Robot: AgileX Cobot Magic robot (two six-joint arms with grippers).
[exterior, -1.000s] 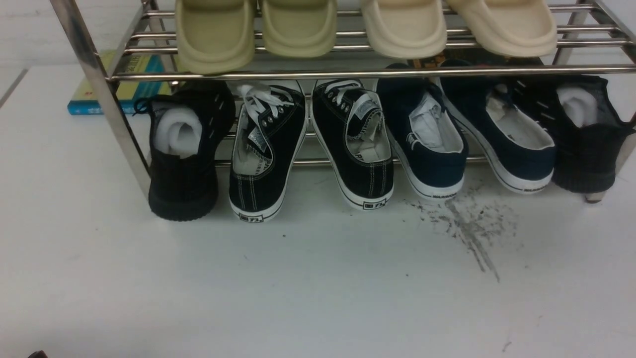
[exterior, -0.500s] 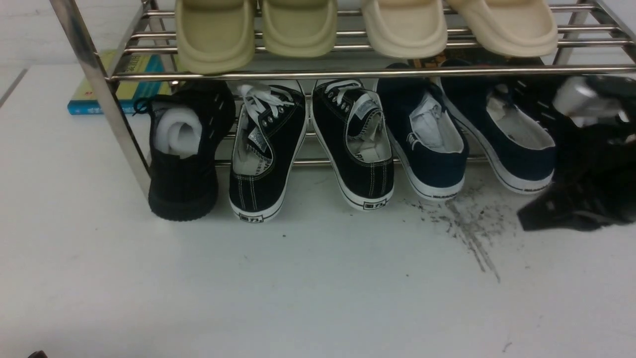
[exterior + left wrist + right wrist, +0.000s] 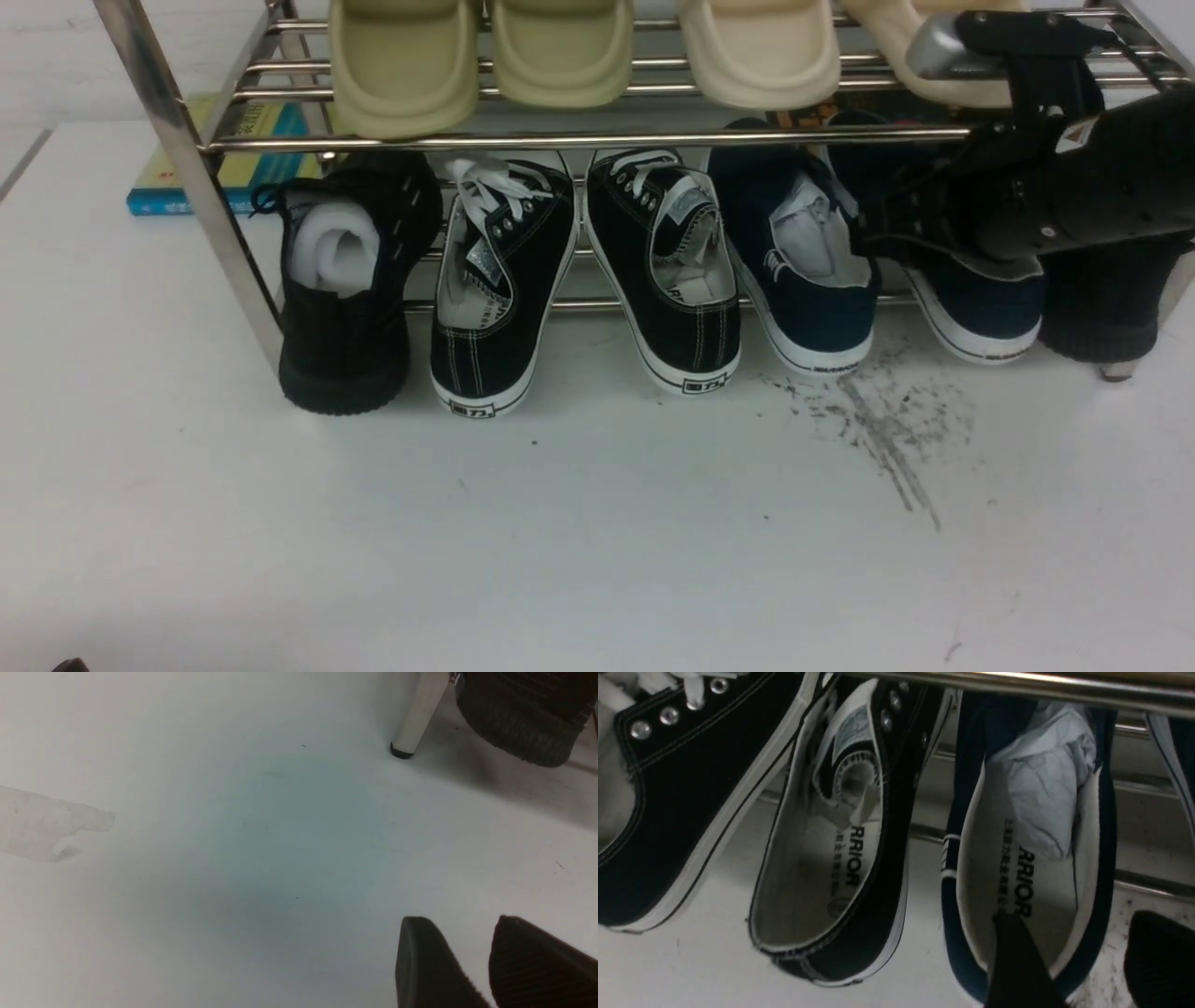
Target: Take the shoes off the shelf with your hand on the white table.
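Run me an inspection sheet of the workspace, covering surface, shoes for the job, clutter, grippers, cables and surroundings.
Surface: white table, dark grey scuff streaks before the rack.
Job's things: navy slip-on pair, on the lower tier of the chrome shelf; white paper stuffing visible in one.
Clutter: black lace-up sneakers and all-black shoes on the same tier; green and cream clogs above.
Grippers: right gripper open, over the slip-ons; left gripper open, holding nothing.
Cables: a thin black one at the right gripper's wrist camera.
Surroundings: book behind the rack; pale wall.
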